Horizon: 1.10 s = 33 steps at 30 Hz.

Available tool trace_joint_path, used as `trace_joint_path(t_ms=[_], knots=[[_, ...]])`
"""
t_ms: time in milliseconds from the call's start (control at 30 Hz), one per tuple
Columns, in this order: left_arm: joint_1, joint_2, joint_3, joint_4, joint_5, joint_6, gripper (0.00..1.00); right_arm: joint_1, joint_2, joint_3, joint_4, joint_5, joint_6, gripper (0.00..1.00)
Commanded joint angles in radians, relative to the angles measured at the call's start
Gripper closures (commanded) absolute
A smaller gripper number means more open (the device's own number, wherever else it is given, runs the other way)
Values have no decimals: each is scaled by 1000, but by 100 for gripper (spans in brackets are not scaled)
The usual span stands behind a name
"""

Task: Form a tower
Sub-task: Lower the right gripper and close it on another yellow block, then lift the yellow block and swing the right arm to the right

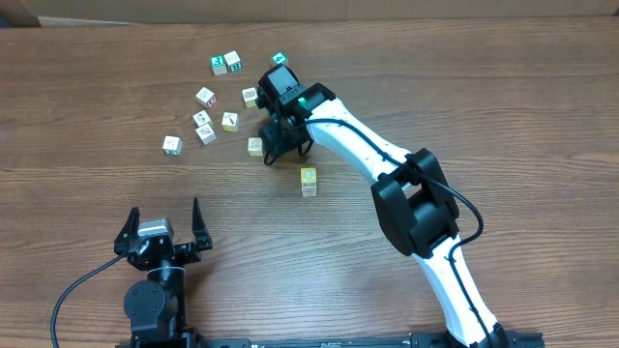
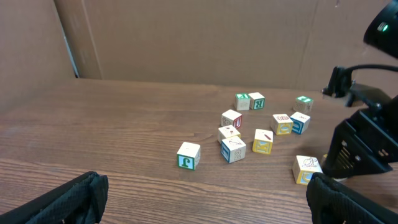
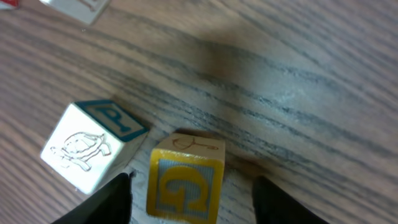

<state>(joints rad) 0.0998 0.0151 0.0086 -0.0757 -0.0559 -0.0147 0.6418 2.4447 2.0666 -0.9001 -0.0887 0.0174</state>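
A: Wood-grain table point(image 1: 503, 87), cardboard wall point(image 2: 186, 37) behind. Where's the tower point(image 1: 309, 181)?
B: Mid-table, upright, standing alone, near the right arm point(image 1: 358, 145). Yellow-edged top face, pale side below. Cube count unreadable from overhead.
A: Jaws?
B: On the right gripper point(image 3: 199, 199), part-open, straddling a yellow G cube point(image 3: 185, 183), with a gap on one side. On the left gripper point(image 1: 164, 211), spread wide, raised near the table's front.
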Motion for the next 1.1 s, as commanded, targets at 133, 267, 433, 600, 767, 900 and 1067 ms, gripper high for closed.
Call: trace_joint_path(t_ms=[133, 267, 433, 600, 767, 900, 1067], knots=[[-2, -10, -3, 2, 1, 23, 0, -9, 9, 14, 20, 10, 2, 60], [-2, -10, -3, 2, 1, 22, 1, -17, 9, 15, 24, 25, 16, 49], [-2, -10, -3, 2, 1, 23, 0, -15, 9, 15, 32, 24, 16, 47], [-2, -10, -3, 2, 1, 23, 1, -8, 9, 15, 45, 24, 16, 58], [-2, -10, -3, 2, 1, 23, 0, -8, 6, 16, 42, 29, 17, 67], [-2, -10, -3, 2, 1, 23, 0, -8, -27, 16, 42, 29, 19, 69], [-2, -10, -3, 2, 1, 23, 1, -8, -95, 16, 26, 97, 39, 69]])
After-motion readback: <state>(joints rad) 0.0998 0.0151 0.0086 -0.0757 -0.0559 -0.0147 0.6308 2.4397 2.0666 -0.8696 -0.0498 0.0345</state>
